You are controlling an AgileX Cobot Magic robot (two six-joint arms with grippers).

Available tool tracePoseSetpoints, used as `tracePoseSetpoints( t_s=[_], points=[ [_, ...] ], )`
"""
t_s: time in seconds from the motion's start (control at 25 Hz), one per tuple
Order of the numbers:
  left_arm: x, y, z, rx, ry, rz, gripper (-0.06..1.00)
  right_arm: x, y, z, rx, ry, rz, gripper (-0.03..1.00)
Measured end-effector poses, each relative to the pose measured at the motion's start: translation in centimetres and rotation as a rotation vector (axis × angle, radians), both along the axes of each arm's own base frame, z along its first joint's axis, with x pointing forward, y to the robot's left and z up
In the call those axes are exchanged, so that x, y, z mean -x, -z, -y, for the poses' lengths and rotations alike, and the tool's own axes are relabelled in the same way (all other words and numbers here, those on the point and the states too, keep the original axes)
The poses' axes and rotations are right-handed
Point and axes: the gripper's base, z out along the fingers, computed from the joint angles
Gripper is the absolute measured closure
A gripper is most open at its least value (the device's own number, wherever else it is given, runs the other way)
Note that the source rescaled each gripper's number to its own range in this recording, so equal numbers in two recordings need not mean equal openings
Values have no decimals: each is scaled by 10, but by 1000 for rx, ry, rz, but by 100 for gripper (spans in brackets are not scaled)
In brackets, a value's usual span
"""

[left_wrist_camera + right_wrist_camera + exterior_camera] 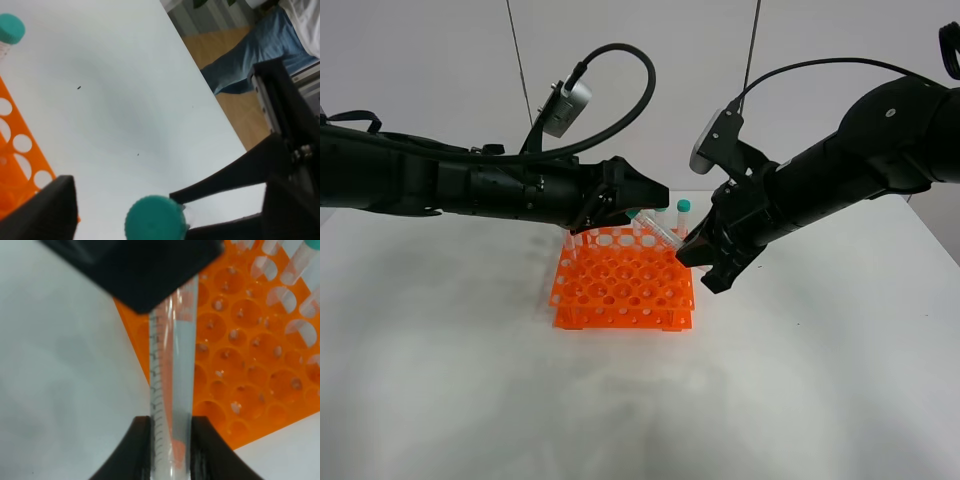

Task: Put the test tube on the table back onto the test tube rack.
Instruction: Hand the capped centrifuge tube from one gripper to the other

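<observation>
The test tube hangs tilted over the back right part of the orange test tube rack, off the table. My right gripper is shut on its lower end. In the right wrist view the clear tube runs up from between the two fingers of my right gripper. Its teal cap sits between the jaws of my left gripper, which stand open with a gap on both sides. In the exterior high view my left gripper reaches in over the rack's back edge.
Other teal-capped tubes stand upright along the rack's back rows, one of them showing in the left wrist view. Many rack holes lie just beside the held tube. Both arms crowd the space above the rack's back.
</observation>
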Motion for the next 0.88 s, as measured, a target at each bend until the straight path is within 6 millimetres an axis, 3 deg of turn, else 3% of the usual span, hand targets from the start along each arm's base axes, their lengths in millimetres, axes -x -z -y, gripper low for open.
tracePoseSetpoints(
  t_s=[0.12, 0.44, 0.64, 0.88],
  points=[
    [0, 0, 0, 0, 0, -1, 31, 0, 0, 0, 0, 0, 0, 95],
    [1, 0, 0, 6, 6, -2, 39, 0, 0, 0, 1, -1, 0, 95],
    [2, -1, 1, 16, 21, -3, 62, 0, 0, 0, 1, -1, 0, 95],
    [1, 0, 1, 15, 19, -6, 73, 0, 0, 0, 1, -1, 0, 95]
  ],
)
